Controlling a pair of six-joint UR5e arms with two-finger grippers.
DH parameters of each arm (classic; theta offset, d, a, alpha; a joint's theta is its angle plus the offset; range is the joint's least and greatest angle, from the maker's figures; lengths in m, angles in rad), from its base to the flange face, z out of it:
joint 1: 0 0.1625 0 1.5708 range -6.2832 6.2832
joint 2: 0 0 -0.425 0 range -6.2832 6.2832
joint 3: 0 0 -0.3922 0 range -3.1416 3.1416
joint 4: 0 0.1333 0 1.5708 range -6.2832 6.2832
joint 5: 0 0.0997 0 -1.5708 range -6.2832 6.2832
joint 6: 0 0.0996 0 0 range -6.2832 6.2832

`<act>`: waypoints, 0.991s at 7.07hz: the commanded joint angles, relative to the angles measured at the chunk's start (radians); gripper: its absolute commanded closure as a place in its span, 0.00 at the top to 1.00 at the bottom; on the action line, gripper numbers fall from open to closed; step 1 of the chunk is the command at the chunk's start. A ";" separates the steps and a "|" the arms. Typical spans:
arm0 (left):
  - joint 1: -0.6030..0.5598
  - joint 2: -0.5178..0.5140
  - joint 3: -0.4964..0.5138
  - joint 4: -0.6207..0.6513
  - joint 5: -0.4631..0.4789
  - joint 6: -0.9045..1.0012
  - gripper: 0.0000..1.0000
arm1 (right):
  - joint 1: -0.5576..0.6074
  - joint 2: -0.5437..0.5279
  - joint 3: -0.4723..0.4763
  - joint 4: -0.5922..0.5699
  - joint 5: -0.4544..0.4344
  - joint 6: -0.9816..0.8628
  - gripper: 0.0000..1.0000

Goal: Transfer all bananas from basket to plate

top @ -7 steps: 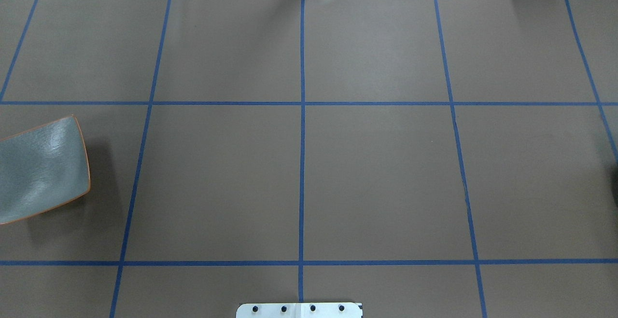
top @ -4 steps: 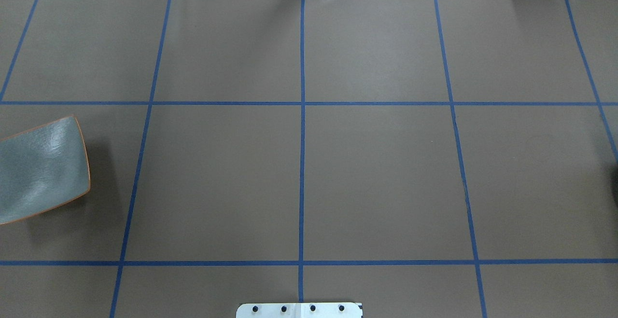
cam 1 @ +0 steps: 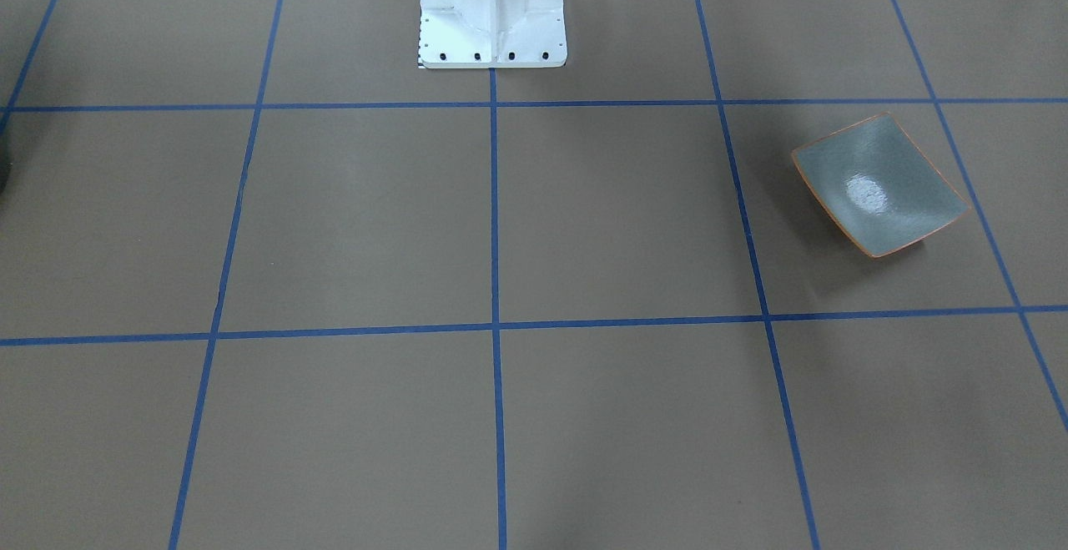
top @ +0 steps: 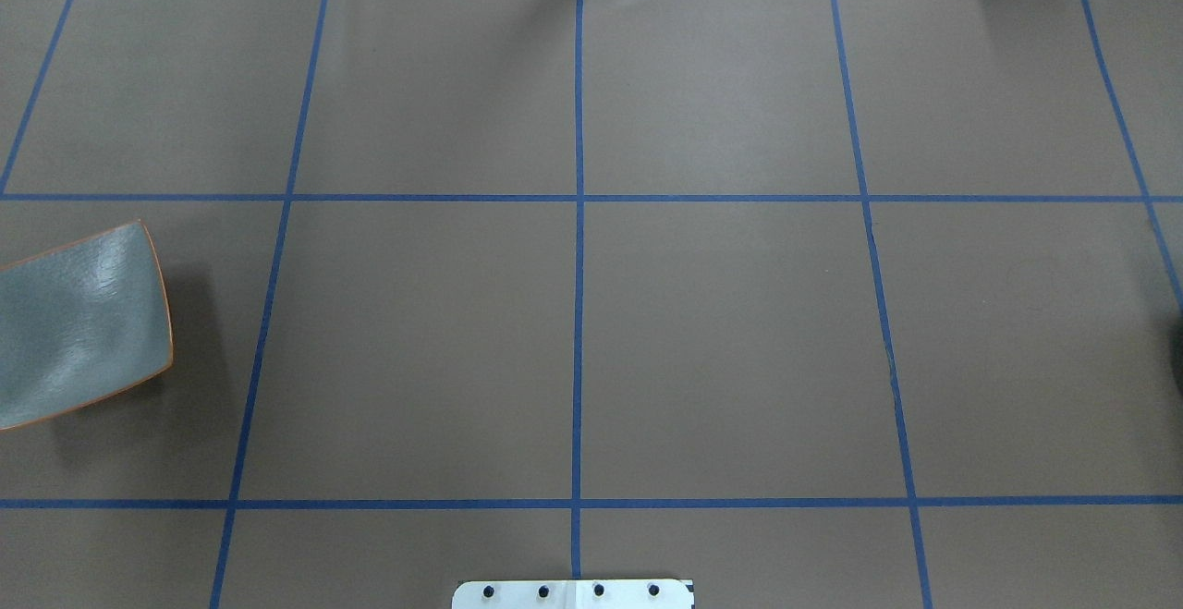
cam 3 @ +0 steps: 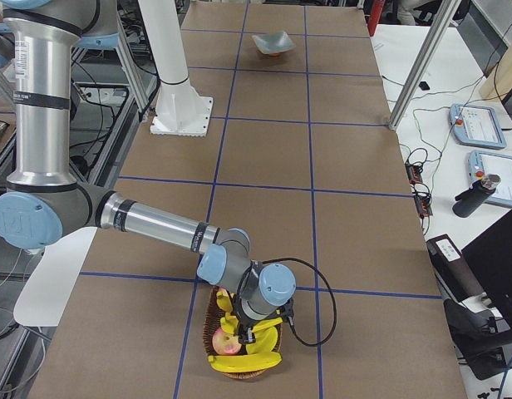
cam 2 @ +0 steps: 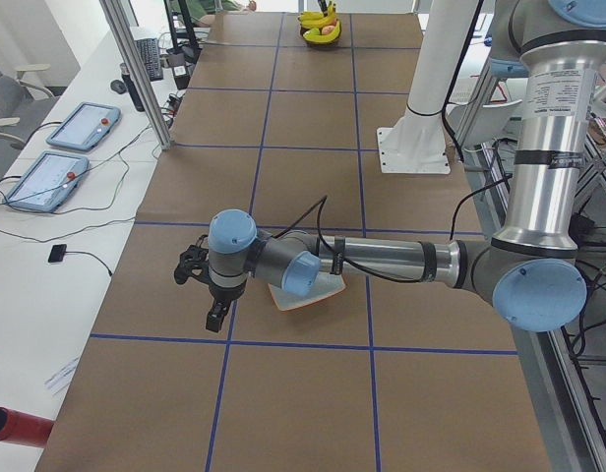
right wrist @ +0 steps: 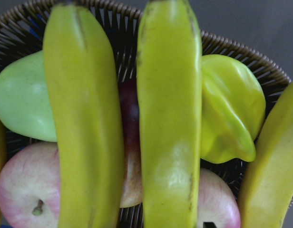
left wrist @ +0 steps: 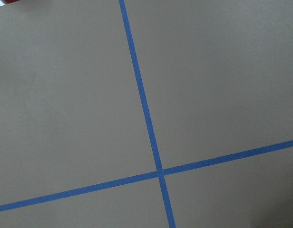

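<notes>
The bananas [right wrist: 170, 118] lie in the wicker basket [right wrist: 241, 52], which fills the right wrist view. They rest across a green fruit [right wrist: 20, 99], reddish apples [right wrist: 27, 190] and a lobed yellow-green fruit [right wrist: 229, 109]. In the exterior right view we find the basket at the bottom centre of the frame on the brown desk [cam 3: 264, 150]. The right end effector [cam 3: 249, 331] hangs low over it, close to the fruit; it stands partly open. The plate [cam 1: 876, 187] sits at the right of the front-facing frame, inside a square of blue tape [cam 1: 494, 199]. In the exterior left view the left arm [cam 2: 382, 261] reaches over the plate at mid-frame. The left end effector [cam 2: 214, 317] points down at the desk just left of the plate, and it stands open.
</notes>
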 commanded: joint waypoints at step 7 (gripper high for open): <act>0.000 0.002 -0.002 -0.001 -0.095 -0.008 1.00 | -0.003 0.013 0.019 -0.013 -0.001 -0.008 0.00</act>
